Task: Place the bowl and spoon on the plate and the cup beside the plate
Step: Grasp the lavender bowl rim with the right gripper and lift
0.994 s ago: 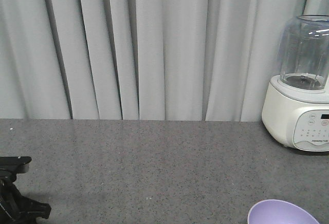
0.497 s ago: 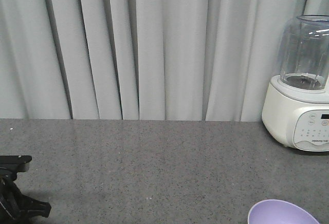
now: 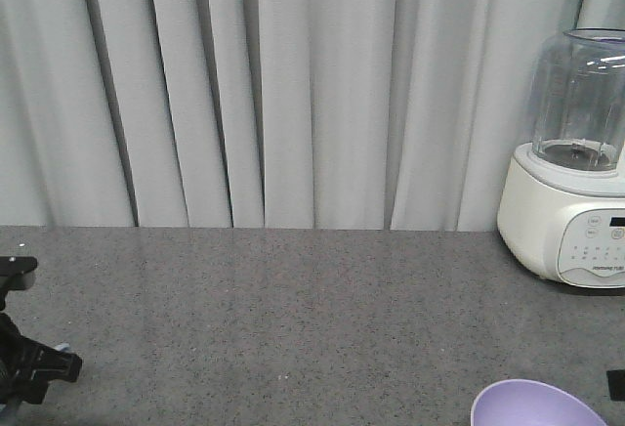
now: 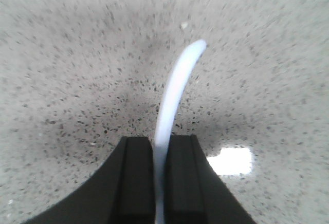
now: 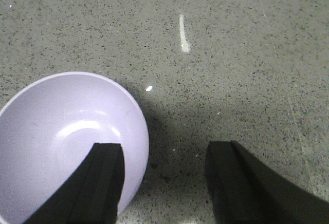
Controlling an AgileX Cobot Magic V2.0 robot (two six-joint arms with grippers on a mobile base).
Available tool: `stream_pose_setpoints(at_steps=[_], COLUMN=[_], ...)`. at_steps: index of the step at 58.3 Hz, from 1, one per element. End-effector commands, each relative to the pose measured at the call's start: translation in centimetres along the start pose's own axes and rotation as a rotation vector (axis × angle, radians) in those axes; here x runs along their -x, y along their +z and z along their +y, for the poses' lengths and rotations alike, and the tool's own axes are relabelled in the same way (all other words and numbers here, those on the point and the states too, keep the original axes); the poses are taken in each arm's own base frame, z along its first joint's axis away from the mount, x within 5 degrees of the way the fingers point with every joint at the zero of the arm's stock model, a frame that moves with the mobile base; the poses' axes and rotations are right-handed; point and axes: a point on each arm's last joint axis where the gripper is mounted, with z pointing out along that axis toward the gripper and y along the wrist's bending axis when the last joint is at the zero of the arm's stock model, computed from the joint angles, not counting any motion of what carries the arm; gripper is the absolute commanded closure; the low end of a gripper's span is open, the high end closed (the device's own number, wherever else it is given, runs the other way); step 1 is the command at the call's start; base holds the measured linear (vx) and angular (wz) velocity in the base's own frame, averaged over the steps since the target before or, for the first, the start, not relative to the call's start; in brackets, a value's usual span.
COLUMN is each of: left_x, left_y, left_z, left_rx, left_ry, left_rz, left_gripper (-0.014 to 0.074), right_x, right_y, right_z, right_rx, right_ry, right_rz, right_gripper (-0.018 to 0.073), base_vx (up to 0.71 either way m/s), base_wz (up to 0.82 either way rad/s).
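The left gripper (image 4: 159, 142) has its two black fingers (image 4: 136, 178) drawn narrow, pinching the short pale-blue plastic soup spoon (image 4: 177, 85) between them. In the left wrist view only the spoon's thin curved edge shows, arching up and away from the fingers to a rounded tip. It casts a soft shadow on the grey speckled stone counter (image 4: 67, 54) beneath. In the front view this gripper (image 3: 29, 367) sits at the lower left corner, dark against the counter (image 3: 293, 309).

The small round lavender-purple plastic bowl (image 5: 61, 131) stands upright on the counter at the front right, cut by the bottom edge of the front view (image 3: 532, 404). The right gripper (image 5: 167, 152) hangs to the right of it with its fingers spread wide. In the right wrist view one finger (image 5: 103, 183) overlaps the bowl, and the other (image 5: 236, 183) is over bare counter. The near part of the rim shows between the two. The finger over bare counter does not touch the bowl. Whether the other finger touches it cannot be told.

Pale grey pleated curtains (image 3: 293, 84) hang behind the counter. A white kitchen appliance with a clear jar on top (image 3: 576, 211) stands at the far right, well apart from the bowl
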Motion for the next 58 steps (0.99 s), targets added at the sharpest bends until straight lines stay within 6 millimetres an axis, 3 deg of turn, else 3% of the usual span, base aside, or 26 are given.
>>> stream_pose_setpoints(at_steps=[1, 12, 23, 39, 46, 55, 58], left_x=[0.6, 0.2, -0.1, -0.1, -0.1, -0.2, -0.2], left_y=[-3.7, -6.2, -7.0, -7.2, -7.2, -7.2, -7.2], left_z=[-0.3, -0.4, -0.4, -0.4, -0.4, -0.4, -0.4], left_rx=[-0.009, -0.008, -0.008, -0.007, -0.007, -0.008, -0.008], left_ry=[0.007, 0.044, 0.054, 0.055, 0.055, 0.055, 0.055], left_rz=[-0.145, -0.211, -0.231, -0.228, -0.228, -0.227, -0.231], left_gripper=[0.0602, 0.0602, 0.0602, 0.0602, 0.0602, 0.0602, 0.0602], right_x=[2.4, 3.4, 2.9, 2.4, 2.4, 2.3, 2.4], right_y=[0.7, 5.2, 9.0, 11.7, 11.7, 11.7, 11.6], right_z=[0.1, 0.6, 0.8, 1.0, 1.2, 1.4, 1.4], right_rx=[-0.008, -0.015, -0.028, -0.023, -0.006, 0.017, 0.018], right_ry=[-0.043, -0.092, -0.121, -0.142, -0.163, -0.138, -0.136], right_rz=[-0.013, 0.166, 0.276, 0.329, 0.333, 0.337, 0.335], right_gripper=[0.0124, 0.0124, 0.0124, 0.0144, 0.026, 0.0529, 0.0575], base_vx=[0.0, 0.0, 0.0, 0.0, 0.0, 0.0, 0.0], base_wz=[0.0, 0.0, 0.0, 0.0, 0.0, 0.0, 0.0])
